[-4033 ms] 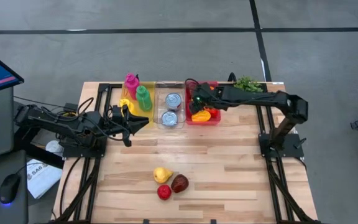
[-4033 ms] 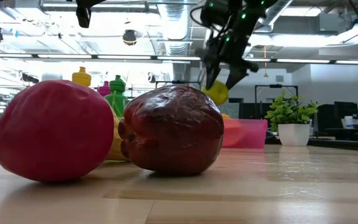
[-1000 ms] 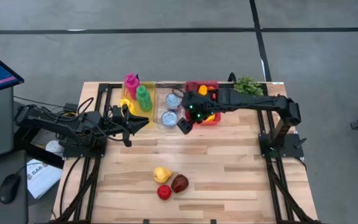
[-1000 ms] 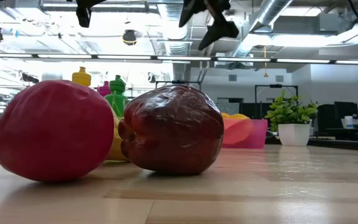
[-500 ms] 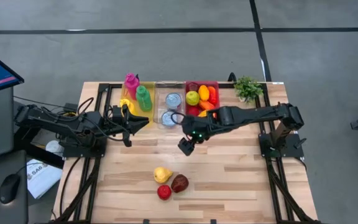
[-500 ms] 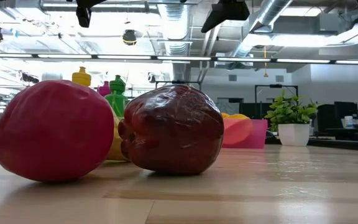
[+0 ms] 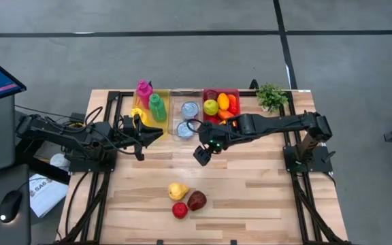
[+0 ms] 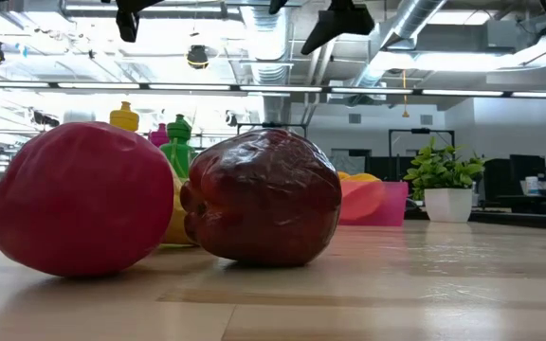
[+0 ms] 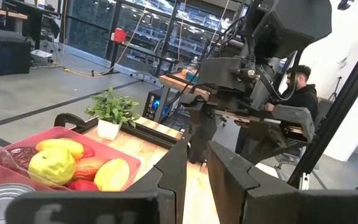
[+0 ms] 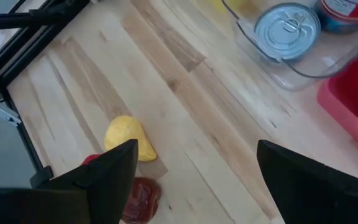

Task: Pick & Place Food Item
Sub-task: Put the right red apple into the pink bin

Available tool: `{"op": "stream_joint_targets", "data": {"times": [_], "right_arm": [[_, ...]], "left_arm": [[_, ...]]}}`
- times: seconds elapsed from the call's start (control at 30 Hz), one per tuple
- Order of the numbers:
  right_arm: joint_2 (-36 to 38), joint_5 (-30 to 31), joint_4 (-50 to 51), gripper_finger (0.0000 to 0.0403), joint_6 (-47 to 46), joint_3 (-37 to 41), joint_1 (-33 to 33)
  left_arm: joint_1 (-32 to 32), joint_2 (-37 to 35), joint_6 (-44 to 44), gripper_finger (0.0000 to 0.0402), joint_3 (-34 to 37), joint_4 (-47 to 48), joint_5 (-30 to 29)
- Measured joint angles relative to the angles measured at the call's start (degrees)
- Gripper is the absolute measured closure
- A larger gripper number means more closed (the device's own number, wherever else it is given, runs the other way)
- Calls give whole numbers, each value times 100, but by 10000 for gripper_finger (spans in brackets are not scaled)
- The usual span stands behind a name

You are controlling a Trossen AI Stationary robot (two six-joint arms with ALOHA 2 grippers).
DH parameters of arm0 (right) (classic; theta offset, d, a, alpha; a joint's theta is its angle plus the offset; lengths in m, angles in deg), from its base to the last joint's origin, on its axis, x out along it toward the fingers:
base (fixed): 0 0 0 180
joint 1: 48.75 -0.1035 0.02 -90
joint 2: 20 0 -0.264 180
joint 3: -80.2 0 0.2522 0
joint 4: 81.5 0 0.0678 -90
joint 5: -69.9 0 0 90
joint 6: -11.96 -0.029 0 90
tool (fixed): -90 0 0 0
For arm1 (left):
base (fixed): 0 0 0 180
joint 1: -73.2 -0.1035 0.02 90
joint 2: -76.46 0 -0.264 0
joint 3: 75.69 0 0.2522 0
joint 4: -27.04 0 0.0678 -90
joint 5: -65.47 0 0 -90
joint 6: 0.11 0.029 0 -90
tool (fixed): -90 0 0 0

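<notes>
The surface [image 7: 250, 184] is pale striped wood. On it lie a yellow fruit [image 7: 177, 190], a bright red one [image 7: 180, 210] and a dark maroon pepper [image 7: 197, 200]. The bin [image 7: 236, 93] is pink-red; the bottles are magenta [image 7: 143, 90] and green [image 7: 156, 106]

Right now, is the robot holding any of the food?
No. The right gripper is open and empty above the table. The left gripper, near the bottles, is slightly open and empty.

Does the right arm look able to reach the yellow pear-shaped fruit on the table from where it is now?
Probably yes. The right hand is open, empty and above bare wood, and nothing stands between it and the yellow pear-shaped fruit. A dark red fruit sits close beside it, which may crowd the fingers.
</notes>
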Motion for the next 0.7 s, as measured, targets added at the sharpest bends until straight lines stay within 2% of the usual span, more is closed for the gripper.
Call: {"op": "stream_joint_targets", "data": {"times": [0.23,0.43,0.7], "right_arm": [[0,-20,-230,81,171,0,19],[0,-25,-1169,81,168,0,62],[-58,-20,-1930,81,-969,0,-16]], "left_arm": [[2,0,9,349,0,0,0],[1,1,11,349,0,2,1],[0,0,11,349,0,2,2]]}}
